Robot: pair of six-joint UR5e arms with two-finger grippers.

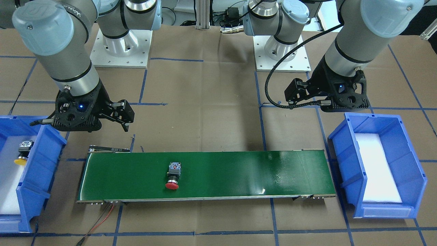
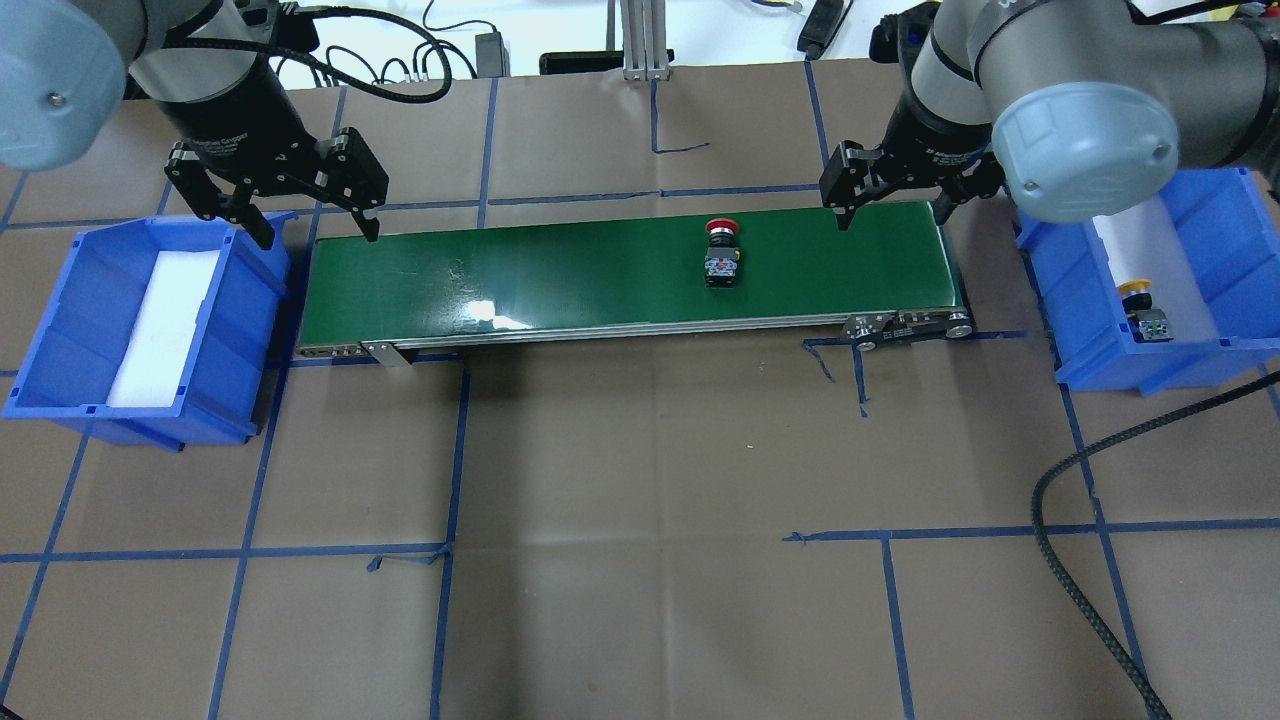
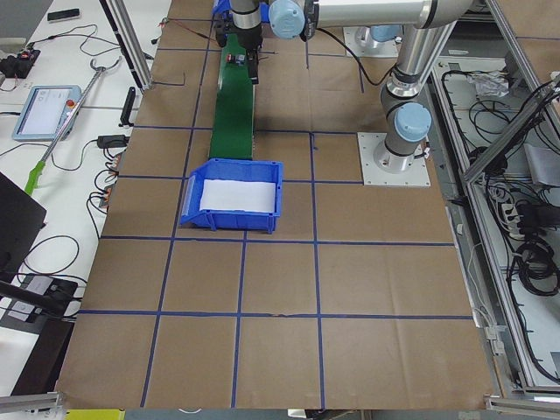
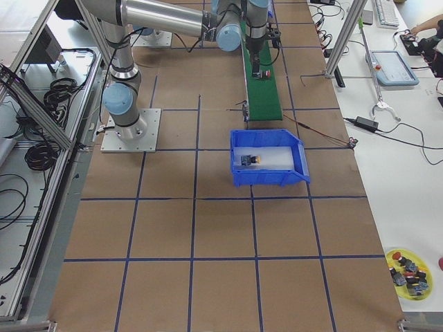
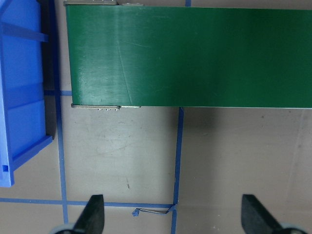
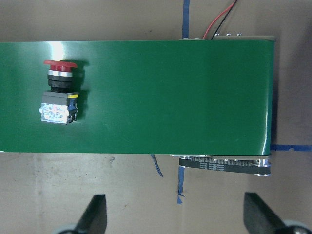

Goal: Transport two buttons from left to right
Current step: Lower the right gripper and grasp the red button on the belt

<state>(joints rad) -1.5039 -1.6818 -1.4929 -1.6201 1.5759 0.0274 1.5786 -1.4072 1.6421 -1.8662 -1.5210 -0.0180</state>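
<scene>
The red-capped button (image 1: 173, 176) lies on its side on the green conveyor belt (image 1: 239, 171), right of the belt's middle in the overhead view (image 2: 722, 252). It also shows in the right wrist view (image 6: 59, 95). The yellow-capped button (image 2: 1142, 310) lies in the blue bin on the robot's right (image 2: 1220, 230), also seen in the front view (image 1: 23, 152). My right gripper (image 2: 893, 215) is open and empty above the belt's right end, apart from the red button. My left gripper (image 2: 318, 238) is open and empty above the belt's left end.
A blue bin with a white foam liner (image 2: 60, 330) stands at the belt's left end and holds no button. Red and black wires (image 1: 102, 218) run from the belt's right end. A yellow dish with spare buttons (image 4: 408, 266) sits far off on a side table.
</scene>
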